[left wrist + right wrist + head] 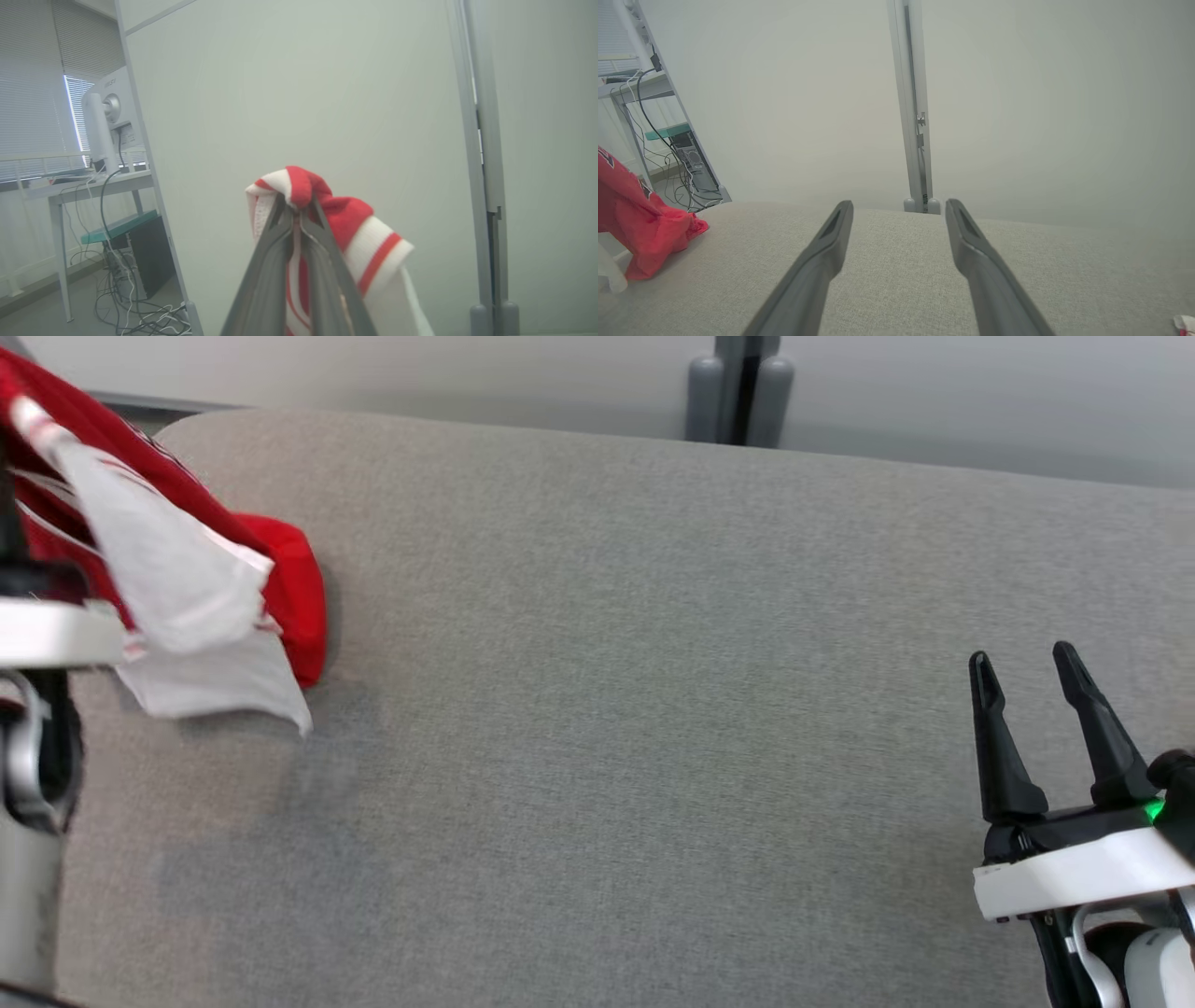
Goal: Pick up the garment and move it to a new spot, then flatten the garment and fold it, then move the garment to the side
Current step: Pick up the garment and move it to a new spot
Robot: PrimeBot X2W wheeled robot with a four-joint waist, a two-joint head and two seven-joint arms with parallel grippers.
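Observation:
The garment [187, 569], red with a white sleeve and striped trim, hangs lifted at the far left of the grey table, its lower folds still touching the top. In the left wrist view my left gripper [295, 205] is shut on a bunched piece of its red-and-white striped trim [355, 233], fabric spilling over both fingers. The garment [640, 224] also shows as a red heap at the left edge of the right wrist view. My right gripper [1027, 674] stands open at the lower right, well away from the cloth, with nothing between its fingers [896, 210].
The grey fabric-covered table [653, 709] stretches wide between the two arms. A pale partition wall with a grey post [742, 392] stands behind its far edge. A desk with a monitor and cables [103, 154] lies beyond the table's left end.

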